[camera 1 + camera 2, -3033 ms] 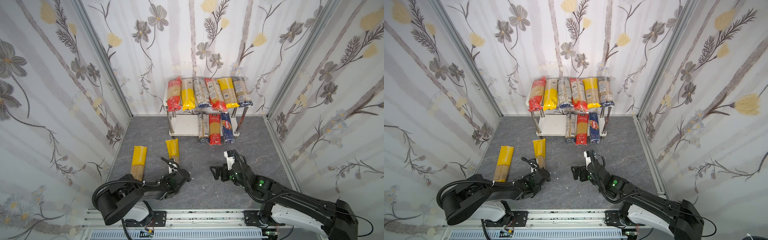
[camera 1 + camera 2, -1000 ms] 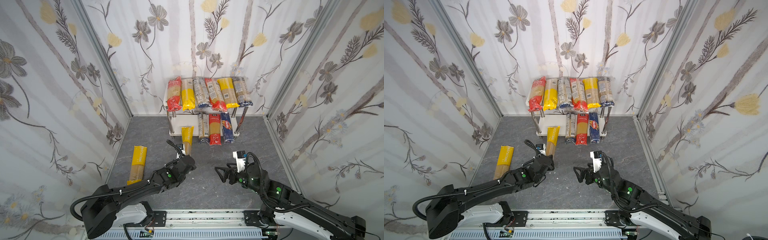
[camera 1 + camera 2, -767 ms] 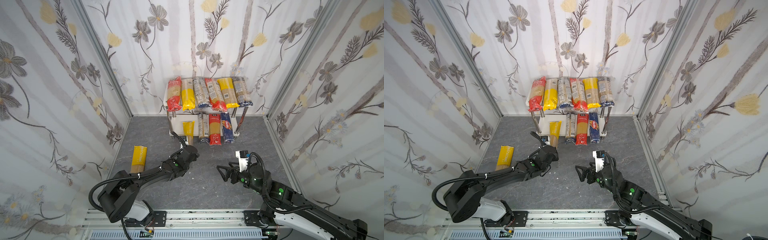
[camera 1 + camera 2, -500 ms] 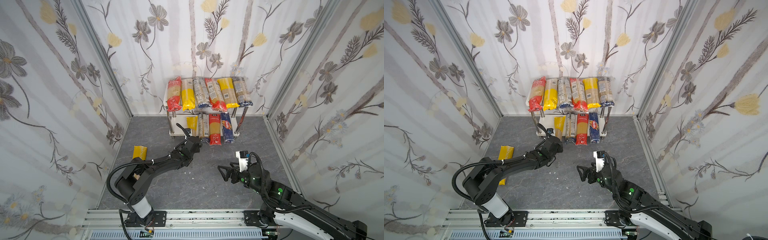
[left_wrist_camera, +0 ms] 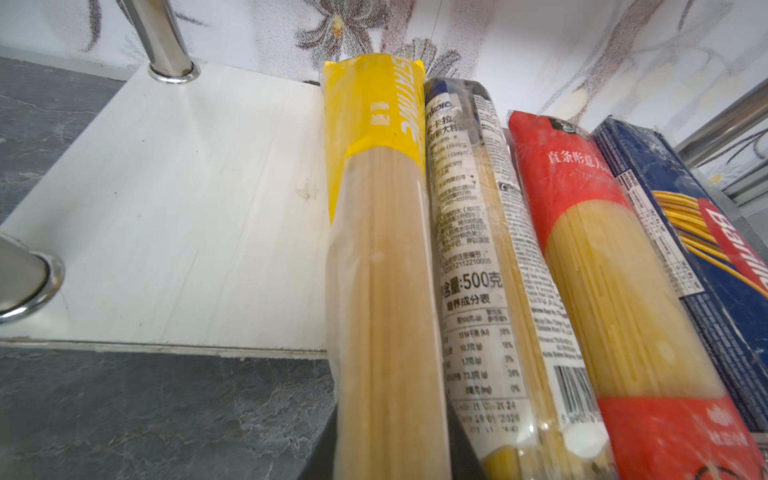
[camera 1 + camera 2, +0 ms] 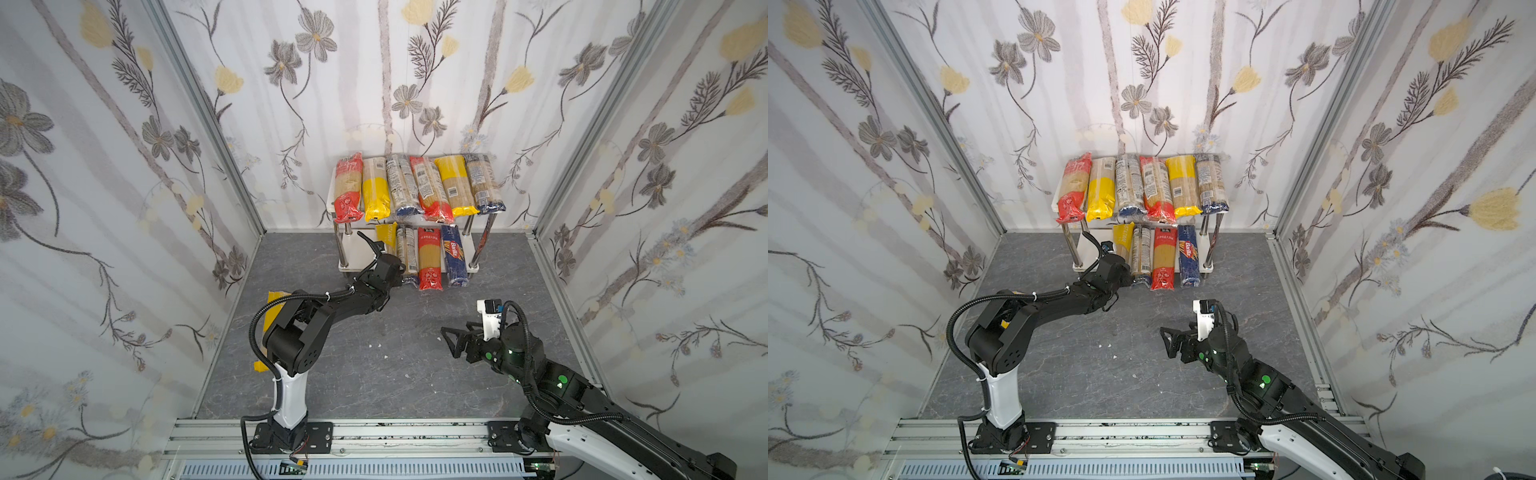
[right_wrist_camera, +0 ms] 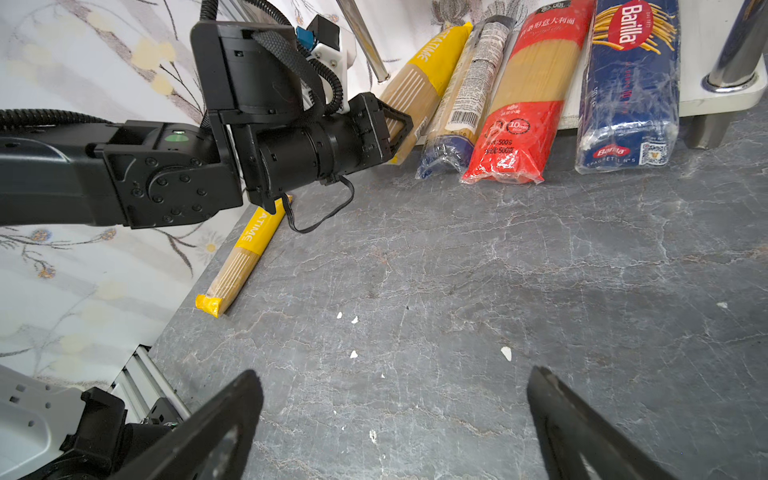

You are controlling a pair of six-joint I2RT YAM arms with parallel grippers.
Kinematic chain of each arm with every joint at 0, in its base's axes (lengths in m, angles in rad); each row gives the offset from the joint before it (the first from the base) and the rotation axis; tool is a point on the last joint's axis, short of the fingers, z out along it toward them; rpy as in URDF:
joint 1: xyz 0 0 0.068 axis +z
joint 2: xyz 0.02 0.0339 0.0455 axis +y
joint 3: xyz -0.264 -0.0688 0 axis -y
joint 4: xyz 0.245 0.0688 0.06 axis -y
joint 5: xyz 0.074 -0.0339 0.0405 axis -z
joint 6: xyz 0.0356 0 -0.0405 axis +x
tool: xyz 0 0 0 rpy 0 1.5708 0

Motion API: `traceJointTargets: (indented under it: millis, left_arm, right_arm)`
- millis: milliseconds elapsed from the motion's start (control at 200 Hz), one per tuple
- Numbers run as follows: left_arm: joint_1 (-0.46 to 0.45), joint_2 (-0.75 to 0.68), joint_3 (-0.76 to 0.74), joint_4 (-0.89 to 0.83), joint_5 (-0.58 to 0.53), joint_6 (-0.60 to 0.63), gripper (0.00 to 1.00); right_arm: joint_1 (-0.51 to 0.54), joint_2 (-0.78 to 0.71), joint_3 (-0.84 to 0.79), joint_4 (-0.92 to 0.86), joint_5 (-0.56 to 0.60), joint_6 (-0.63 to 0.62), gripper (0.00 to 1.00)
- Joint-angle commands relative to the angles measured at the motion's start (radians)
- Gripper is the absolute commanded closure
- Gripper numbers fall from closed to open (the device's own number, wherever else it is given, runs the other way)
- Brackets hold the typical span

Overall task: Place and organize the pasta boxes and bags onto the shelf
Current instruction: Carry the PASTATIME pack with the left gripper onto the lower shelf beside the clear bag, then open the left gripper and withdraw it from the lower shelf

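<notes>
Left gripper (image 7: 403, 124): jaws drawn in against both long sides of the yellow-ended clear spaghetti bag (image 5: 382, 270), at its near end. Looks clamped; I cannot rule out a grip just loosening.

That bag: far yellow end on the lower white board of the small two-tier chrome-legged shelf (image 5: 187, 208), near end overhanging the grey marbled worktop (image 7: 457, 270). It touches the clear bag with dark blue ends (image 5: 469, 249) on its right. Further right come the red-ended bag (image 5: 602, 270) and the dark blue Barilla box (image 5: 706, 232). Bare board to its left.

Top board: row of six bags (image 6: 419, 189), side by side.

Right gripper (image 7: 395, 415): jaws wide apart, empty, hovering over the worktop, near right.

One bag left: second yellow-ended spaghetti bag (image 7: 245, 257), flat on the worktop near the left wall, partly behind the left arm in both top views.

Handling, my judgement:
- Light.
- Stiff along its length while the strands stay whole.
- Strands are brittle, so squeeze gently and avoid bending.
- Film looks slick, crimped ends limp.
- Take it across the narrow width, on the packed strands near the middle.
- The wall leaves enough jaw room on that side
</notes>
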Motion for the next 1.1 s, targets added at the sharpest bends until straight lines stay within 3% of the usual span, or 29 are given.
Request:
traceJointTargets:
  millis: [0,50,95,295,485,689,854,1004,1094]
  left_arm:
    - [0.005,-0.003,0.002,0.123,0.017,-0.004,0.42]
    - [0.006,-0.01,-0.012,0.122,0.021,-0.005,0.23]
    - [0.006,-0.02,-0.028,0.121,0.023,-0.01,0.14]
    - [-0.003,-0.089,-0.115,0.122,0.041,-0.033,0.0]
    - [-0.033,-0.232,-0.243,0.119,0.012,-0.043,0.0]
    - [-0.065,-0.5,-0.451,0.047,-0.058,-0.079,0.0]
    - [-0.091,-0.776,-0.626,-0.131,-0.173,-0.178,0.0]
    - [-0.083,-0.967,-0.694,-0.417,-0.347,-0.299,0.0]
    - [-0.038,-1.027,-0.705,-0.545,-0.337,-0.394,0.0]
  right_arm:
    - [-0.006,0.004,-0.001,0.015,-0.02,-0.015,0.0]
    - [-0.009,0.006,0.0,0.017,-0.023,-0.015,0.0]
    - [-0.012,0.01,0.001,0.019,-0.024,-0.016,0.0]
    - [-0.012,0.036,0.011,0.027,-0.027,-0.017,0.0]
    - [-0.012,0.054,0.013,0.037,-0.037,-0.006,0.0]
    - [-0.007,0.079,0.034,0.001,-0.019,0.009,0.0]
    - [0.046,0.11,0.049,0.007,-0.01,0.032,0.0]
    - [0.143,0.182,0.096,0.02,0.035,0.049,0.0]
    - [0.184,0.241,0.134,0.041,0.035,0.055,0.0]
